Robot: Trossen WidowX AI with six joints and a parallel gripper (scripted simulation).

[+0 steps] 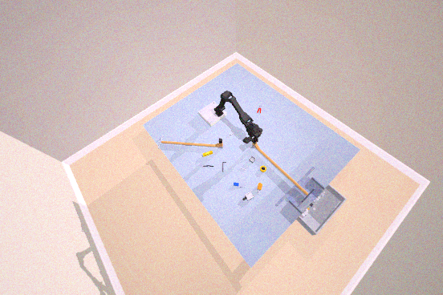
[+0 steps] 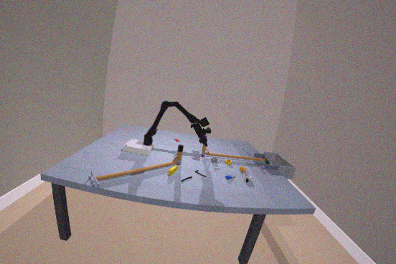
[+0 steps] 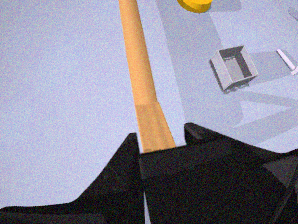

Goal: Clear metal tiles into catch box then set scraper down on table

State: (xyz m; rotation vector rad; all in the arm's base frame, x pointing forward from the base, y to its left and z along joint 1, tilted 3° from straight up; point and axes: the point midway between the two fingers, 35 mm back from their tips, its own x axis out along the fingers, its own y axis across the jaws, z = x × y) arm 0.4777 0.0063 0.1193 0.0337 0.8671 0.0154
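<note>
Now we are seemingly working on the sweeping step: the gripper [image 1: 254, 144] [image 2: 204, 144] [image 3: 161, 135] is closed around the scraper [image 1: 281, 168] [image 2: 234, 156] [image 3: 140, 65], whose far end is reaching the box [image 1: 331, 217] [image 2: 287, 168]. Next, we are probably needing a final push, before lowering and releasing. We are not distinguishing remaining tiles; the wrist view is cutting off the blade.

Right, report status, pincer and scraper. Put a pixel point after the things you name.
Black pincer [image 1: 254, 142] [image 2: 204, 144] [image 3: 161, 135] shut on long wooden-handled scraper [image 1: 281, 168] [image 2: 234, 157] [image 3: 137, 60]. Far end at grey walled catch box [image 1: 330, 216] [image 2: 285, 168]. Tiles left on plate: can't tell.
</note>
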